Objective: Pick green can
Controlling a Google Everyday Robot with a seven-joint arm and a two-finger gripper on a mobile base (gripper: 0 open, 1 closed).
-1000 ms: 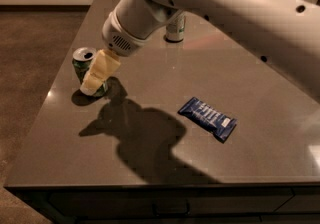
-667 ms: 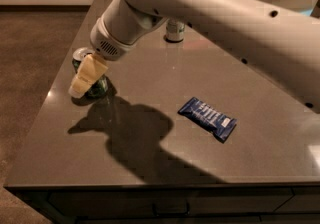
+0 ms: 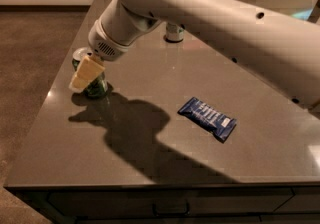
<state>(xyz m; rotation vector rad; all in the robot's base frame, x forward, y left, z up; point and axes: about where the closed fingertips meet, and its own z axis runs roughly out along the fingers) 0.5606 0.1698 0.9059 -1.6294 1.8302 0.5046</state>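
Near the left edge of the bench (image 3: 70, 160), the tool (image 3: 86, 73) hangs right against the green can (image 3: 98, 87), covering most of its side; whether it is spread or pinching, I cannot tell. The can stands upright, dark green below, silver rim above. The white arm (image 3: 210, 13) half hides a pale can (image 3: 173, 33) by the far edge. A blue wrapper (image 3: 207, 118) lies flat right of centre, well apart.

cans: 2 — green can (image 3: 100, 88), pale can (image 3: 173, 33) | blue packet (image 3: 207, 118): 1 | table (image 3: 65, 158): 1 | gripper (image 3: 85, 74): 1 — at the green can
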